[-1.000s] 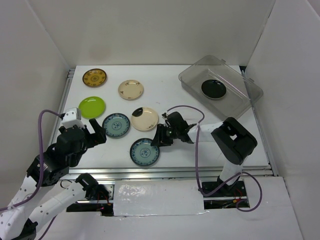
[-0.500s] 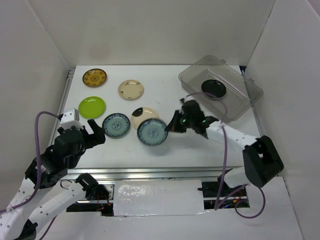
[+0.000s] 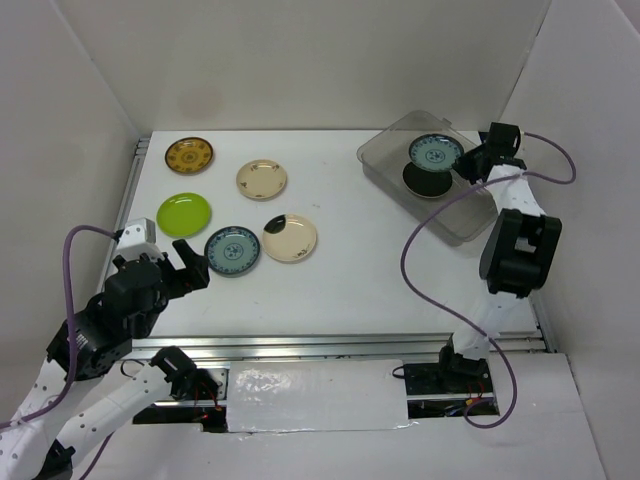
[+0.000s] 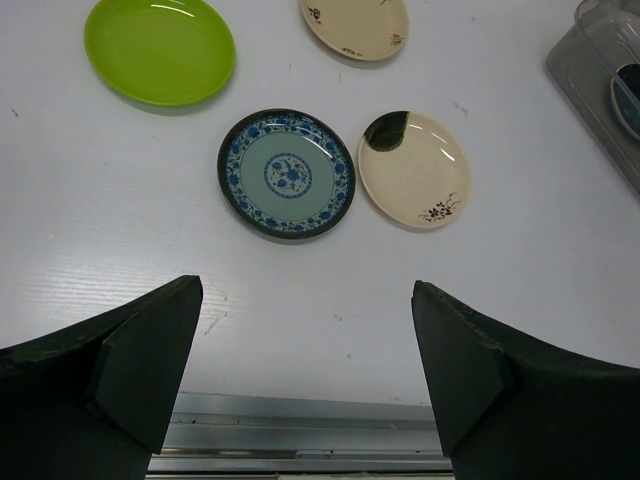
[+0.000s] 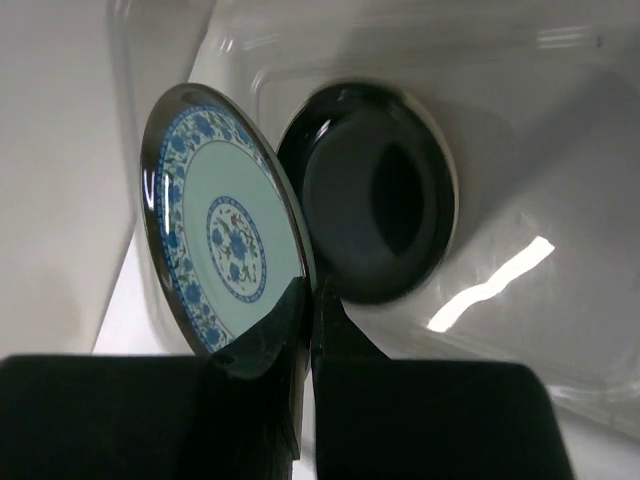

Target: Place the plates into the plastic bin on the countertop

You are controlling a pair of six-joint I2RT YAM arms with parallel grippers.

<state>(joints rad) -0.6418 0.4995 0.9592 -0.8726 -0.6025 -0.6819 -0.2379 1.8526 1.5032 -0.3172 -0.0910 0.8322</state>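
Note:
My right gripper (image 3: 463, 163) (image 5: 312, 292) is shut on the rim of a blue-green patterned plate (image 3: 436, 152) (image 5: 222, 240), holding it tilted over the clear plastic bin (image 3: 478, 214) (image 5: 520, 150). A glossy black plate (image 3: 426, 181) (image 5: 370, 190) lies in the bin just beneath it. On the white countertop (image 3: 380, 270) lie a mustard plate (image 3: 189, 154), a cream plate (image 3: 262, 179), a lime green plate (image 3: 184, 212) (image 4: 160, 48), a second blue-green plate (image 3: 232, 250) (image 4: 288, 172) and a cream plate with a black patch (image 3: 290, 237) (image 4: 412, 168). My left gripper (image 3: 190, 266) (image 4: 305, 290) hangs open near the front left, holding nothing.
White walls close in the countertop on three sides. A metal rail (image 3: 340, 345) runs along the near edge. The bin sits at the back right corner, close to the right wall. The right arm's purple cable (image 3: 420, 235) loops over the right side of the table.
The right gripper closed on the blue-green plate near the table's front middle, then carried it up and right to over the bin. The left arm has barely moved.

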